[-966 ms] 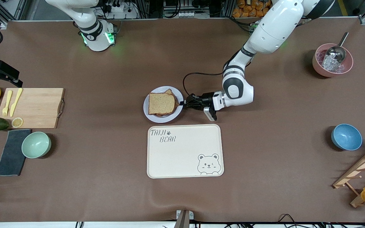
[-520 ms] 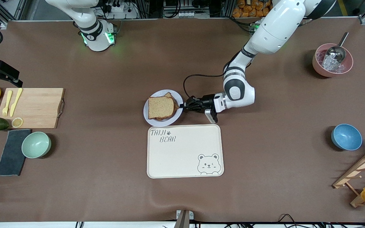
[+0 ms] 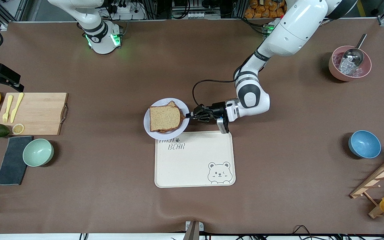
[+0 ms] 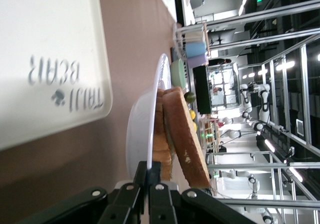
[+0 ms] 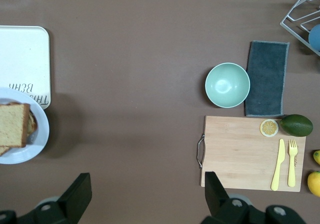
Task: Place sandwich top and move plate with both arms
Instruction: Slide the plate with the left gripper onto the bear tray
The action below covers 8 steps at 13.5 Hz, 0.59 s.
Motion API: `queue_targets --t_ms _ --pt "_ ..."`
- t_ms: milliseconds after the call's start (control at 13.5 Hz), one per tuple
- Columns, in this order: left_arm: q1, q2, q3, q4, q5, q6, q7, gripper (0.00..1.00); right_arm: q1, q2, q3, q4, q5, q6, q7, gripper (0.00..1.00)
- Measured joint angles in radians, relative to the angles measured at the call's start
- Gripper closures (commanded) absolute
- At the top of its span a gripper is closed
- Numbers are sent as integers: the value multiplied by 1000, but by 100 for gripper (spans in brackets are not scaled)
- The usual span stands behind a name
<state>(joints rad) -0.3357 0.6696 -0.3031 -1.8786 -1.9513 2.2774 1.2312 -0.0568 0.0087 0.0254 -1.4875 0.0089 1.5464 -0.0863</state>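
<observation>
A: Start at the right arm's end of the worktop. What's there?

B: A wooden chopping board [image 3: 33,113] and a mint-green bowl [image 3: 38,152]. The right gripper [image 5: 145,204] waits high over bare worktop beside them, jaws spread wide, holding nothing.

A: And in the middle?

B: The plain light-brown slice of wholemeal bread, the sandwich top [image 3: 164,118], already lies on the stack on the small round pale lavender-white plate [image 3: 149,128]. I'd judge that placing done. The plate's edge overlaps the corner of the rectangular cream bear tray [image 3: 194,159] farthest from the front camera, toward the right arm's end.

A: Who holds it?

B: The left gripper [image 3: 189,116], jaws pressed together, pinching the plate's rim on the side toward the left arm's end. Setting the plate on the tray looks unfinished, and only one arm is on it.

A: Do the views differ?

B: The left wrist view shows the pinch on the thin rim and the plate clear of the worktop and tray; from the front that's hard to judge. The right wrist view shows its own jaws, which the front view misses.
</observation>
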Motion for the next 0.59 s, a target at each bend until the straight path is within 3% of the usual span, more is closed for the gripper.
queue_targets --t_ms 595 --pt "88 0 0 86 -3 -3 -68 100 0 0 0 0 0 0 0 0"
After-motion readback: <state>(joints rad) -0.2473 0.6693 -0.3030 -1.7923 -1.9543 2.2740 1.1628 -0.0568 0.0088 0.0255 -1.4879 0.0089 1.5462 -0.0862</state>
